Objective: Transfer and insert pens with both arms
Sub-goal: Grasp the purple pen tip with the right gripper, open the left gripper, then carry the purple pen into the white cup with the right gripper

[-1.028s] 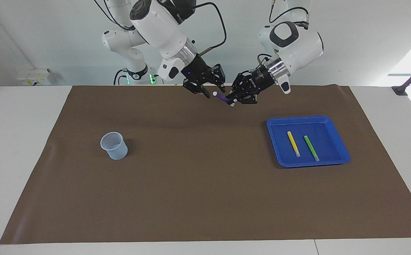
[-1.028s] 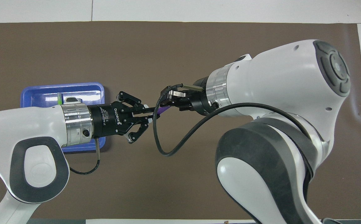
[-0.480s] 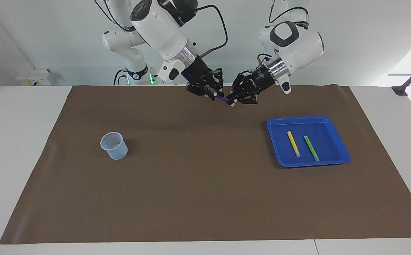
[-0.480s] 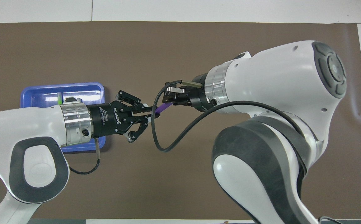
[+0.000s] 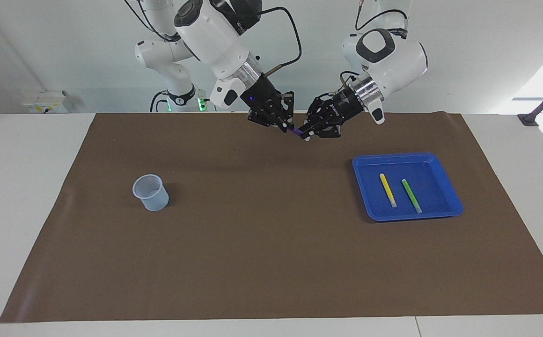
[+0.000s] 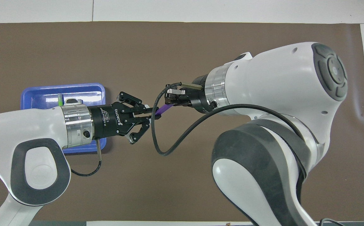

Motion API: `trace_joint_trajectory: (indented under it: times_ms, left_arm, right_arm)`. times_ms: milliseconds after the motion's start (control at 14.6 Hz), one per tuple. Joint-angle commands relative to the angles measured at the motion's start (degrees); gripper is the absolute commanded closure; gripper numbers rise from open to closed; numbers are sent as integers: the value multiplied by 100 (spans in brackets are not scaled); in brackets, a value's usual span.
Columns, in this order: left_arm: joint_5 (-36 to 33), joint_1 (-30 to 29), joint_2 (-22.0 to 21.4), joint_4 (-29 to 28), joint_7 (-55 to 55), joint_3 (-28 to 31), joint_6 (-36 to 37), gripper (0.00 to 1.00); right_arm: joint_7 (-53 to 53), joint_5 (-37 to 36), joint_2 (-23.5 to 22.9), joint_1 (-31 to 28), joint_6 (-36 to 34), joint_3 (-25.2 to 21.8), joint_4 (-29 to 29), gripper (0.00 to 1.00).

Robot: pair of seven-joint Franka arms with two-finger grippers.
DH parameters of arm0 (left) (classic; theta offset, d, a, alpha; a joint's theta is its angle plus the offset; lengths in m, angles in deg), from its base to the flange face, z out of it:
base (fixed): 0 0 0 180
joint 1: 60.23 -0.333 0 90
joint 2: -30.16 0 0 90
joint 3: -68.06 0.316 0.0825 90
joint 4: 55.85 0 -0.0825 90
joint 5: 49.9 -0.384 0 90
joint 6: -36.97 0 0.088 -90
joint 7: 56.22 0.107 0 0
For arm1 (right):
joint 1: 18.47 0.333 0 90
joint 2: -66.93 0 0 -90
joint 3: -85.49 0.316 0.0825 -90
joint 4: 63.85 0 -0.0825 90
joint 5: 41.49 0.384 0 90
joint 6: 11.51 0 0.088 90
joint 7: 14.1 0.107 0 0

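Brown matting point(image 5: 271, 262) covered the bench point(image 5: 23, 187) under a plain pale wall, and over the mat's edge nearest the robots we had both arms up in the air, meeting near the middle of the bench.

A second earlier our right pincer point(image 5: 284, 125) had stood apart from the purple pen point(image 5: 296, 132), its fingers spread. It had since come in and clenched on the pen's upper end. Our left pincer point(image 5: 307, 134) had not let go: it was still clenched on the lower, pale-tipped end. So at this moment both pincers grasped the same purple pen, which hung slanted between them above the mat, touching nothing else. In the overhead view the purple shaft point(image 6: 164, 109) showed as a short bridge from one pincer to the other.

We judged this to be the middle of the handover. The receiving grip looked made, and the step still to come was for the left pincer to release, so that the right arm could carry the pen to the clear cup point(image 5: 150, 192), which stood upright toward the right arm's end of the bench.

The yellow pen point(image 5: 387, 189) and the green pen point(image 5: 411, 195) lay side by side, apart, in the blue tray point(image 5: 370, 161) toward the left arm's end, not yet picked.
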Motion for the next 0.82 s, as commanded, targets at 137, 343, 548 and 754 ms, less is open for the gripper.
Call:
trace_joint_trajectory:
  times_ms: [137,343,548,754]
  left_arm:
    - [120,111,-221,-178,-68,42,-225,0]
    - [85,14,-212,-187,-24,59,-199,0]
    - [-195,-302,-203,-178,46,59,-111,0]
    - [-1414,-495,-186,-134,230,68,510,0]
  right_arm:
    - [-116,-471,94,-509,-142,-17,120,100]
    - [-238,-1120,208,-852,-265,-9,322,100]
    - [-957,-1683,367,-1265,-230,-17,743,100]
    - [-1757,-2219,455,-1792,-239,-17,981,100]
